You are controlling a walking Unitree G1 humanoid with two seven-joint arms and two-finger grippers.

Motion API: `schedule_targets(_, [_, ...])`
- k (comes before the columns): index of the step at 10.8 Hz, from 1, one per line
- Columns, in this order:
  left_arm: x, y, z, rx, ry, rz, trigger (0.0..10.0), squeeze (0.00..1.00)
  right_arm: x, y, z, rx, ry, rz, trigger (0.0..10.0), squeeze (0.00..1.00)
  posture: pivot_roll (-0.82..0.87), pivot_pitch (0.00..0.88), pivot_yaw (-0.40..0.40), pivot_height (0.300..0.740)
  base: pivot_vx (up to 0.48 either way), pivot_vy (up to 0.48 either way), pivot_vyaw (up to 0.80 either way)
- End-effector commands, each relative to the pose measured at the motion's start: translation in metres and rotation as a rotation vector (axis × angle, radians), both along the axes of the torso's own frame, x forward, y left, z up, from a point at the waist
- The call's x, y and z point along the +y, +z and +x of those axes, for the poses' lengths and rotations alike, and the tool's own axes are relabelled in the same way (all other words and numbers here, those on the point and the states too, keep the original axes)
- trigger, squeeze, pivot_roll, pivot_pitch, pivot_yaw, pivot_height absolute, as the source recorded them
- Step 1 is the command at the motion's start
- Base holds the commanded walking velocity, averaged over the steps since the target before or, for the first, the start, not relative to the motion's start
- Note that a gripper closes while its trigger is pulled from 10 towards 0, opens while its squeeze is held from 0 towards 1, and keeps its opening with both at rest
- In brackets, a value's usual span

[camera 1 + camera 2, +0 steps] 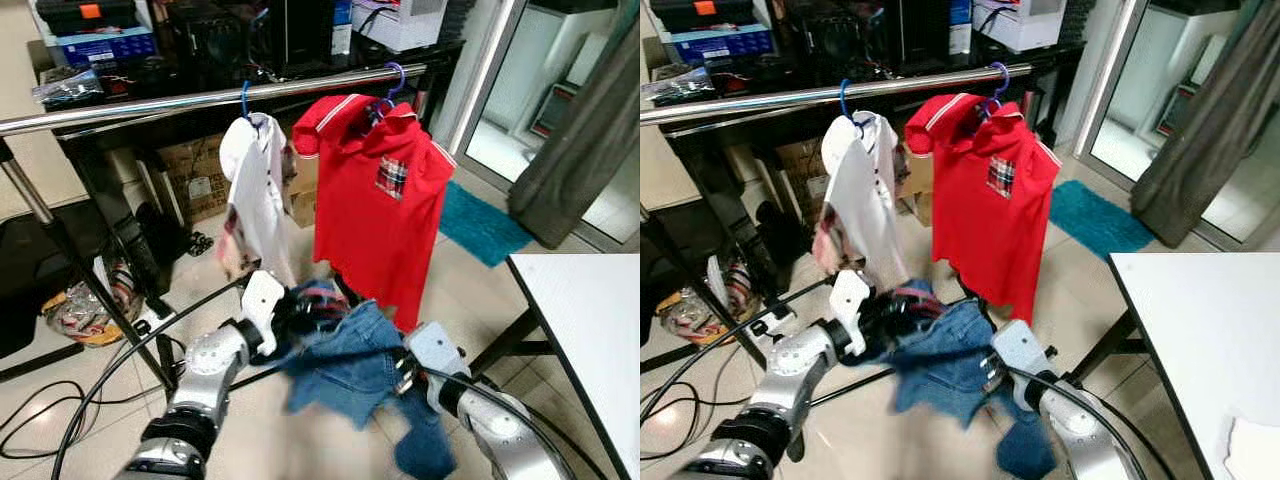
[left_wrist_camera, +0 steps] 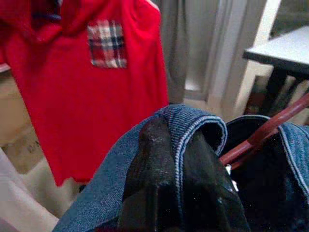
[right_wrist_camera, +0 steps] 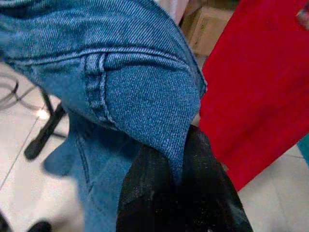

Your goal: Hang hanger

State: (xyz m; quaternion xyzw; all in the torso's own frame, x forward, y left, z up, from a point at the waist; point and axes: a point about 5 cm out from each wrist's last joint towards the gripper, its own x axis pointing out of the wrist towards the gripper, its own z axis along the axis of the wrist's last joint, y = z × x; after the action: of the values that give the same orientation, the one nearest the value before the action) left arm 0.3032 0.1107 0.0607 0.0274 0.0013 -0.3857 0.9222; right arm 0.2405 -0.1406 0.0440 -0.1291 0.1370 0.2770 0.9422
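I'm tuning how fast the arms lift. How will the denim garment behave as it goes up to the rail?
Likely floppy: the denim garment sags between the left gripper and right gripper, with a tail hanging. Probably heavyish for cloth. Its red hanger may shift inside.

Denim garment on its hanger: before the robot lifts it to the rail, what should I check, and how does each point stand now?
1. Left gripper shut on the denim garment: ok.
2. Right gripper shut on its edge: ok.
3. Red hanger inside the garment: ok, though its hook: cannot tell.
4. Free stretch of rail to the left of the white shirt: ok.
5. Red polo shirt hangs close behind the garment, snag risk: not ok.
6. Garment raised to rail height: not ok, it sits well below.
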Motion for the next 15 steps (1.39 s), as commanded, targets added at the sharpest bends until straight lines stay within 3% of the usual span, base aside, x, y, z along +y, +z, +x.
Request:
schedule_targets(1, [-0.02, -0.012, -0.011, 0.05, -0.069, 0.001, 10.0, 0.0, 0.013, 0.026, 0.009, -0.144, 0.017, 0.097, 10.0, 0.0, 0.04, 0.04, 0.016, 0.74, 0.0, 0.0, 0.0])
schedule_targets(4, [-0.035, -0.008, -0.017, 0.011, -0.011, -0.054, 10.0, 0.0, 0.014, 0.029, 0.007, -0.182, -0.016, 0.217, 10.0, 0.0, 0.05, 0.041, 0.017, 0.74, 0.0, 0.0, 0.0])
schedule_targets(6, [-0.031, -0.01, -0.012, 0.066, 0.098, -0.091, 10.0, 0.0, 0.007, 0.022, 0.007, -0.164, -0.06, 0.268, 10.0, 0.0, 0.06, 0.042, 0.014, 0.74, 0.0, 0.0, 0.0])
schedule_targets(7, [-0.027, -0.011, -0.012, 0.076, 0.104, -0.096, 10.0, 0.12, 0.003, 0.022, 0.007, -0.168, -0.064, 0.27, 10.0, 0.0, 0.06, 0.043, 0.015, 0.74, 0.0, 0.0, 0.0])
schedule_targets(8, [-0.025, -0.009, -0.011, 0.072, 0.104, -0.104, 10.0, 0.92, 0.001, 0.023, 0.008, -0.177, -0.069, 0.274, 10.0, 0.0, 0.06, 0.043, 0.017, 0.74, 0.0, 0.0, 0.0])
schedule_targets(9, [-0.026, -0.007, -0.012, 0.067, 0.085, -0.127, 10.0, 1.0, 0.0, 0.025, 0.009, -0.19, -0.075, 0.285, 10.0, 0.0, 0.06, 0.043, 0.018, 0.74, 0.0, 0.0, 0.0])
schedule_targets(11, [-0.03, -0.005, -0.014, 0.039, 0.054, -0.096, 10.0, 1.0, 0.001, 0.025, 0.01, -0.2, -0.077, 0.295, 10.0, 0.0, 0.06, 0.039, 0.021, 0.74, 0.0, 0.0, 0.0])
schedule_targets(12, [-0.03, -0.002, -0.014, -0.006, 0.058, -0.076, 10.0, 0.0, 0.0, 0.025, 0.011, -0.21, -0.093, 0.309, 10.0, 0.0, 0.06, 0.037, 0.022, 0.74, 0.0, 0.0, 0.0])
schedule_targets(14, [-0.023, 0.011, -0.01, -0.127, 0.13, -0.074, 10.0, 0.0, 0.0, 0.024, 0.013, -0.215, -0.138, 0.312, 10.0, 0.0, 0.07, 0.033, 0.023, 0.74, 0.0, 0.0, 0.0])
schedule_targets(15, [-0.019, 0.015, -0.01, -0.163, 0.118, -0.08, 10.0, 1.0, -0.001, 0.022, 0.015, -0.218, -0.17, 0.316, 10.0, 0.0, 0.07, 0.032, 0.023, 0.74, 0.0, 0.0, 0.0])
